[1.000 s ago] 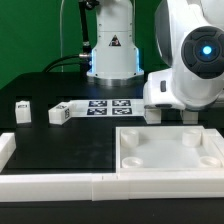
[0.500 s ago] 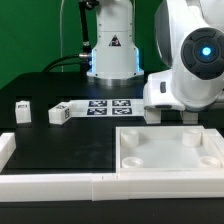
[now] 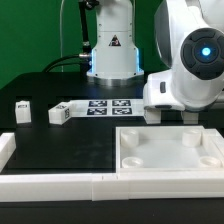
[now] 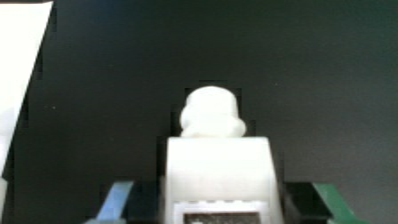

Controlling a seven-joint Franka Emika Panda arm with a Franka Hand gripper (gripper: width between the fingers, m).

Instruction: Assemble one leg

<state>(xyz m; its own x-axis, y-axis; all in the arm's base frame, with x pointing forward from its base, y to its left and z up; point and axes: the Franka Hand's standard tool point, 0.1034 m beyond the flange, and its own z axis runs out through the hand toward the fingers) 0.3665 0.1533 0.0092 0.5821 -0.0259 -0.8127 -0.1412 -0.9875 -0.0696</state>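
Observation:
In the wrist view my gripper [image 4: 228, 205] is shut on a leg [image 4: 222, 160], a white block with a rounded peg end pointing away from the camera and a tag edge showing near the fingers [image 4: 121, 200]. Black table lies beneath it. In the exterior view the gripper [image 3: 172, 116] hangs low just behind the far edge of the large white panel [image 3: 165, 152]; the held leg is hidden there. Two more legs, one [image 3: 22, 107] and another [image 3: 60, 113], lie on the table at the exterior view's left.
The marker board [image 3: 108, 106] lies behind the legs, in front of the robot base [image 3: 110, 50]. A white wall [image 3: 50, 186] runs along the front edge and up the exterior view's left. A white strip [image 4: 18, 100] borders the wrist view.

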